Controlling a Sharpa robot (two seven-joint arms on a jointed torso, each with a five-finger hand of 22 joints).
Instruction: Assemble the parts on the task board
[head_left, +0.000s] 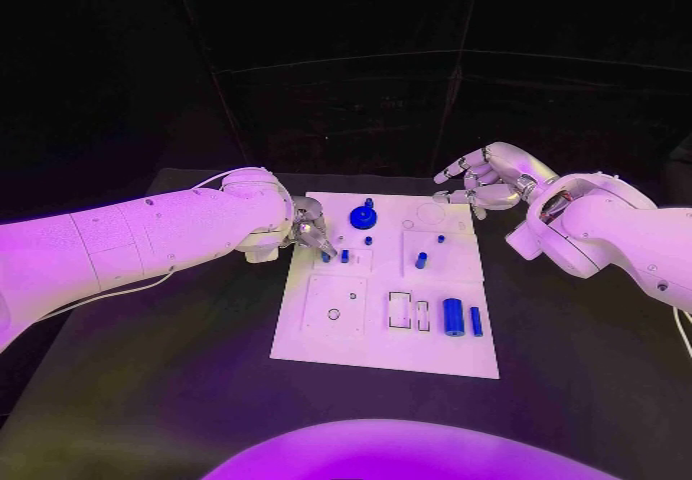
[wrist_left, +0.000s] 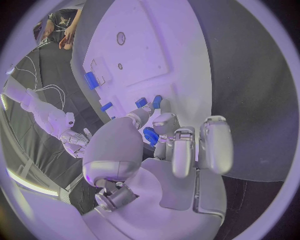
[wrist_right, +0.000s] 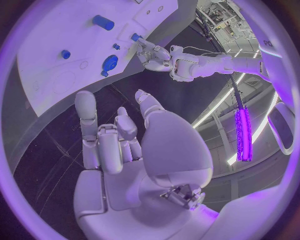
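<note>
While I look down from my head, my left hand (head_left: 307, 232) is at the left edge of the task board (head_left: 335, 340), fingers bunched above a small blue peg (head_left: 326, 256) in the far-left part of the board. My right hand (head_left: 483, 178) floats off the far-right corner, fingers loosely spread and holding nothing. On the board a blue knob (head_left: 362, 215) sits at the far middle, a short blue pin (head_left: 421, 260) stands right of centre, and a blue cylinder (head_left: 453, 316) with a slimmer blue bar (head_left: 476, 320) waits near the right edge. Several cutouts look unfilled, so I judge we're early, with most seating left to do.

Over to my left wrist: fingertips (wrist_left: 152, 131) hover above that blue piece (wrist_left: 150, 136), right over the white board (wrist_left: 140, 55).

Right wrist now: my palm (wrist_right: 125, 145) is open, fingers apart, well clear of the board (wrist_right: 56, 30); the knob (wrist_right: 109, 64) and cylinder (wrist_right: 103, 22) lie untouched.
</note>
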